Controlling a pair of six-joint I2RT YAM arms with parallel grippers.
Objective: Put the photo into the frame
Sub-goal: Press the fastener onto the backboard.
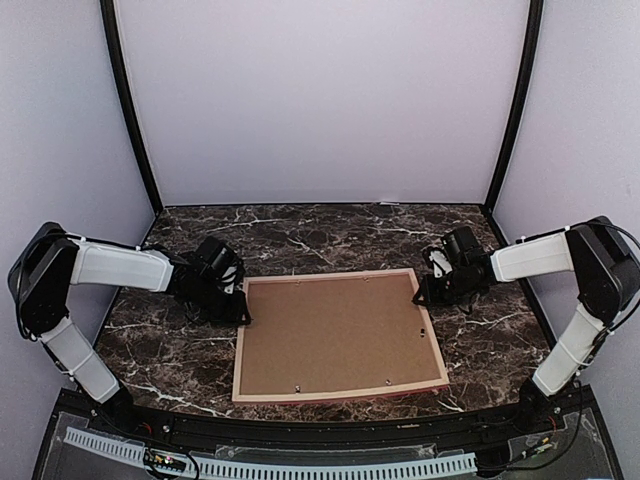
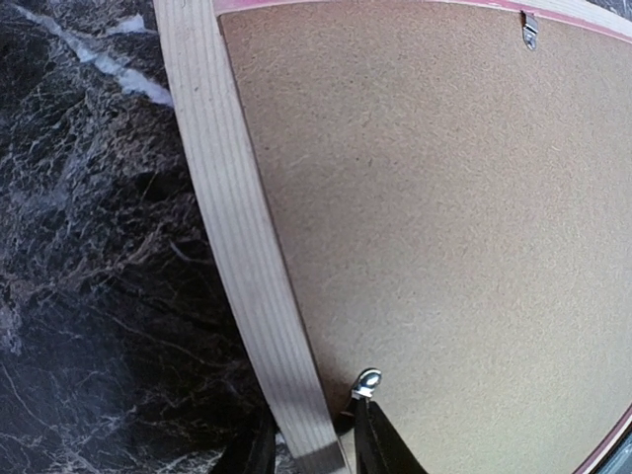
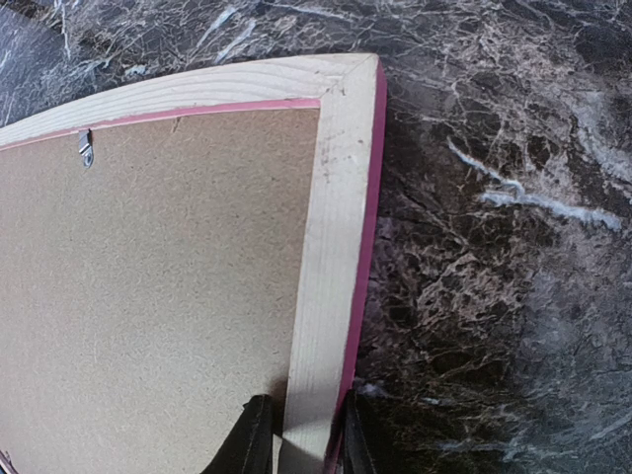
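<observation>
The frame (image 1: 338, 392) is lying face down in the middle of the dark marble table (image 1: 330, 235), its pale wooden back turned up and a thin pink edge showing along its outer sides. A brown backing board (image 1: 335, 335) is sitting inside the rails and filling the whole opening. Small metal tabs are lying on the board by the rails: one (image 2: 366, 382) just beside the left rail close to the left gripper, and one (image 3: 86, 146) under the far rail in the right wrist view.

The left gripper (image 1: 238, 308) is reaching in from the left and meeting the frame at the far end of its left rail. In the left wrist view its two black fingers (image 2: 380, 446) are straddling that rail, one on the marble side and one over the board, and are not yet pinching the wood between them.

The right gripper (image 1: 425, 295) is coming in from the right and holding the right rail just near of the far right corner. In the right wrist view its fingers (image 3: 254, 439) are pressing against both sides of the rail, the inner one above the board and the outer one against the pink edge.

Both arms are stretching low across the table, well apart, with the frame between them.
</observation>
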